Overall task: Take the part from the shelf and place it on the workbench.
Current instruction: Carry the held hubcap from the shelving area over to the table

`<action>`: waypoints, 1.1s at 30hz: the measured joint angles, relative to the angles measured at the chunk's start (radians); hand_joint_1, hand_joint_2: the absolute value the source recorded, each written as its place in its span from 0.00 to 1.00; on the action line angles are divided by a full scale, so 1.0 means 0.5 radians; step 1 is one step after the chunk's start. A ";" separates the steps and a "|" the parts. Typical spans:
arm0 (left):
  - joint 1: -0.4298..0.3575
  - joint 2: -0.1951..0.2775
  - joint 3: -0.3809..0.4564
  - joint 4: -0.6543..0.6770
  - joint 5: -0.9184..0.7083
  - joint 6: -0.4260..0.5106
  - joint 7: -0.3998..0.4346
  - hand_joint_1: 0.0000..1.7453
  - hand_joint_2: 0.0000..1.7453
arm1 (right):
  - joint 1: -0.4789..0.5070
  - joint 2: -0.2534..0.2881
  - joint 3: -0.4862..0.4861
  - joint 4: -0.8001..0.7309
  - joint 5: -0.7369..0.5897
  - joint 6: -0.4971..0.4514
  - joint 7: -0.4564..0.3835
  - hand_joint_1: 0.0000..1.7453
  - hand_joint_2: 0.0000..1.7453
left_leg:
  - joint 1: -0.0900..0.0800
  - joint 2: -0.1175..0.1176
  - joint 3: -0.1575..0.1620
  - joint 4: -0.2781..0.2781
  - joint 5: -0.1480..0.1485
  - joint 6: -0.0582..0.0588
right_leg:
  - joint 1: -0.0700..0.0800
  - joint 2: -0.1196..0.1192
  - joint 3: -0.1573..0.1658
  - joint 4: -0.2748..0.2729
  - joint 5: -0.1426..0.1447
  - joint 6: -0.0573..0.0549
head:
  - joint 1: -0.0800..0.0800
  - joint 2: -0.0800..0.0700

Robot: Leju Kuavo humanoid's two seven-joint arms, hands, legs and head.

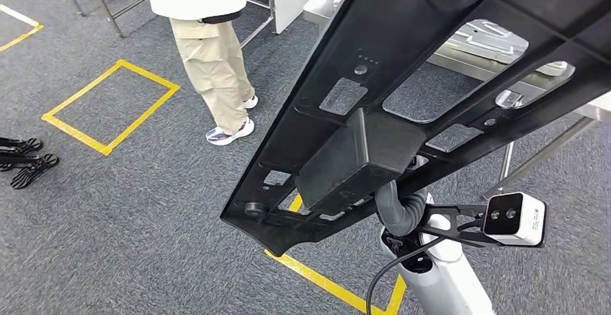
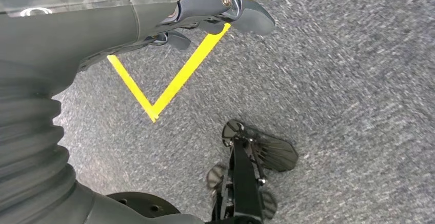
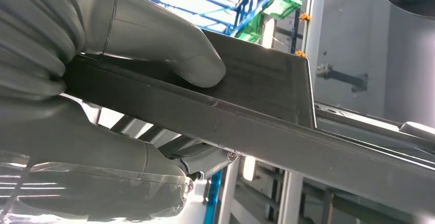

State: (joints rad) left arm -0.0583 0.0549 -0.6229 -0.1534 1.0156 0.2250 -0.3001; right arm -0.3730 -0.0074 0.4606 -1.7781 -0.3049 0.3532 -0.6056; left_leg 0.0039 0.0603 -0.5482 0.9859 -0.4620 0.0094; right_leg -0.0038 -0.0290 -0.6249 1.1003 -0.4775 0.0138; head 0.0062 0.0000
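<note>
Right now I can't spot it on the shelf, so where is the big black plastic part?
The big black plastic part is held up by the right robot hand, slanting across the head view's right side above the grey carpet.

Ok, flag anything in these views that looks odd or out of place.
Nothing looks damaged or spilled. The right hand grips the long black part by one end, so it juts out tilted. Small black parts lie loose on the carpet.

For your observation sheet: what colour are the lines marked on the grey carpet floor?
Yellow lines, clearest in the head view.
</note>
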 joint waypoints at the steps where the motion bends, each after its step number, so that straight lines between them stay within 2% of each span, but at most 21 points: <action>1: -0.001 0.003 0.000 0.000 0.004 0.002 0.003 0.00 1.00 | 0.000 0.000 -0.002 0.000 0.002 0.000 -0.002 1.00 1.00 | -0.005 0.012 0.001 0.006 -0.006 -0.008 | 0.006 -0.027 0.056 -0.113 0.034 -0.011 | -0.001 0.000; 3: -0.001 0.011 0.000 0.000 0.008 0.006 0.011 0.00 1.00 | 0.002 0.000 -0.006 0.000 0.007 0.001 -0.006 1.00 1.00 | -0.012 0.037 0.003 0.012 -0.014 -0.028 | 0.018 -0.040 0.088 -0.192 0.044 -0.032 | -0.003 0.000; 5: -0.004 0.016 0.000 0.000 0.010 0.010 0.019 0.00 1.00 | 0.007 0.001 -0.011 0.000 0.012 0.002 -0.010 1.00 1.00 | -0.009 0.053 0.007 0.015 -0.021 -0.051 | 0.012 -0.002 0.085 -0.202 0.055 -0.049 | -0.003 0.000; 6: -0.006 0.017 0.000 0.000 0.010 0.010 0.022 0.00 1.00 | 0.010 0.002 -0.013 0.000 0.013 0.002 -0.013 1.00 1.00 | -0.005 0.031 0.001 0.036 -0.041 -0.064 | 0.007 0.014 0.088 -0.208 0.060 -0.059 | -0.004 0.000; 8: -0.004 0.019 0.000 0.000 0.011 0.008 0.024 0.00 1.00 | 0.014 0.008 -0.016 0.003 0.014 0.003 -0.019 1.00 1.00 | 0.004 -0.048 -0.072 0.203 -0.143 -0.088 | -0.004 0.045 0.091 -0.218 0.069 -0.075 | -0.012 0.000; 10: 0.003 0.019 -0.001 0.000 0.011 -0.006 0.024 0.00 1.00 | 0.023 0.015 -0.016 0.011 0.016 0.009 -0.029 1.00 1.00 | 0.008 -0.095 -0.206 0.490 -0.270 -0.101 | -0.004 0.081 0.087 -0.216 0.072 -0.081 | -0.017 0.000; 11: 0.007 0.019 -0.002 0.000 0.011 -0.017 0.022 0.00 1.00 | 0.030 0.018 -0.016 0.017 0.019 0.014 -0.033 1.00 1.00 | 0.010 -0.099 -0.257 0.591 -0.296 -0.104 | -0.003 0.101 0.086 -0.213 0.072 -0.082 | -0.018 0.000; 12: 0.010 0.019 -0.003 0.000 0.010 -0.028 0.019 0.00 1.00 | 0.036 0.020 -0.016 0.023 0.021 0.018 -0.036 1.00 1.00 | 0.010 -0.100 -0.275 0.619 -0.281 -0.103 | -0.003 0.122 0.087 -0.211 0.072 -0.082 | -0.018 0.000; 13: 0.012 0.019 -0.004 0.000 0.010 -0.036 0.014 0.00 1.00 | 0.039 0.022 -0.016 0.028 0.023 0.022 -0.037 1.00 1.00 | 0.012 -0.103 -0.251 0.559 -0.227 -0.100 | -0.003 0.143 0.088 -0.209 0.072 -0.081 | -0.018 0.000; 14: 0.012 0.019 -0.004 0.000 0.010 -0.043 0.009 0.00 1.00 | 0.042 0.026 -0.016 0.032 0.025 0.028 -0.037 1.00 1.00 | 0.013 -0.116 -0.195 0.433 -0.149 -0.094 | -0.003 0.164 0.090 -0.207 0.072 -0.079 | -0.018 0.000; 16: 0.010 0.022 -0.005 0.000 0.010 -0.051 -0.001 0.00 1.00 | 0.042 0.035 -0.017 0.035 0.029 0.039 -0.038 1.00 1.00 | 0.015 -0.185 -0.063 0.144 -0.032 -0.073 | -0.003 0.204 0.090 -0.204 0.073 -0.069 | -0.017 0.000; 18: 0.009 0.025 -0.007 0.000 0.012 -0.056 -0.007 0.00 1.00 | 0.043 0.041 -0.017 0.038 0.036 0.050 -0.038 1.00 1.00 | 0.012 -0.229 -0.009 0.020 -0.008 -0.053 | -0.005 0.238 0.079 -0.202 0.079 -0.046 | -0.017 0.000; 20: 0.005 0.027 -0.008 0.000 0.017 -0.059 -0.009 0.00 1.00 | 0.046 0.043 -0.020 0.040 0.042 0.057 -0.038 1.00 1.00 | 0.012 -0.203 -0.006 0.008 0.000 -0.033 | -0.008 0.264 0.069 -0.206 0.088 -0.019 | -0.017 0.000; 22: 0.001 0.027 -0.009 0.000 0.019 -0.061 -0.009 0.00 1.00 | 0.046 0.043 -0.026 0.041 0.044 0.060 -0.038 1.00 1.00 | 0.018 -0.165 0.001 -0.013 0.016 -0.006 | -0.004 0.209 0.041 -0.152 0.047 0.003 | -0.011 0.000; 24: 0.003 0.027 -0.009 0.000 0.020 -0.062 -0.010 0.00 1.00 | 0.045 0.043 -0.030 0.042 0.044 0.060 -0.038 1.00 1.00 | 0.017 -0.126 0.000 -0.025 0.025 0.012 | -0.003 0.113 -0.059 0.062 -0.077 0.016 | -0.003 0.000; 26: 0.008 0.027 -0.010 0.000 0.021 -0.062 -0.009 0.00 1.00 | 0.048 0.043 -0.031 0.047 0.044 0.060 -0.038 1.00 1.00 | 0.012 -0.087 -0.008 -0.021 0.025 0.016 | -0.009 0.081 -0.185 0.327 -0.186 0.026 | 0.000 0.000; 27: 0.009 0.027 -0.011 0.000 0.021 -0.062 -0.009 0.00 1.00 | 0.050 0.043 -0.031 0.051 0.044 0.060 -0.038 1.00 1.00 | 0.011 -0.066 -0.010 -0.019 0.024 0.015 | -0.012 0.077 -0.211 0.383 -0.192 0.029 | 0.001 0.000; 28: 0.010 0.027 -0.012 0.000 0.022 -0.063 -0.008 0.00 1.00 | 0.051 0.043 -0.032 0.054 0.044 0.060 -0.038 1.00 1.00 | 0.011 -0.047 -0.012 -0.015 0.023 0.014 | -0.015 0.072 -0.194 0.354 -0.158 0.030 | 0.001 0.000; 29: 0.008 0.026 -0.013 0.000 0.022 -0.064 -0.008 0.00 1.00 | 0.051 0.043 -0.032 0.056 0.044 0.060 -0.038 1.00 1.00 | 0.010 -0.030 -0.012 -0.011 0.020 0.011 | -0.016 0.058 -0.133 0.242 -0.096 0.028 | 0.001 0.000; 31: 0.003 0.026 -0.017 0.000 0.022 -0.066 -0.008 0.00 1.00 | 0.048 0.044 -0.032 0.056 0.044 0.060 -0.038 1.00 1.00 | 0.005 -0.002 -0.011 0.002 0.010 -0.001 | -0.009 -0.005 0.027 -0.056 0.018 0.012 | 0.000 0.000; 33: 0.002 0.025 -0.020 0.000 0.022 -0.067 -0.008 0.00 1.00 | 0.045 0.044 -0.032 0.055 0.044 0.061 -0.038 1.00 1.00 | -0.003 0.019 -0.010 0.011 0.001 -0.021 | 0.003 -0.037 0.096 -0.196 0.051 -0.012 | -0.003 0.000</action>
State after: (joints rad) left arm -0.0573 0.0675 -0.6330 -0.1534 1.0265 0.1914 -0.3040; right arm -0.3502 0.0147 0.4444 -1.7504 -0.2827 0.3837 -0.6246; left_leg 0.0027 0.0697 -0.5532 0.9912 -0.4615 -0.0012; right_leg -0.0023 -0.0475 -0.5769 1.0021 -0.4522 0.0080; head 0.0050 0.0000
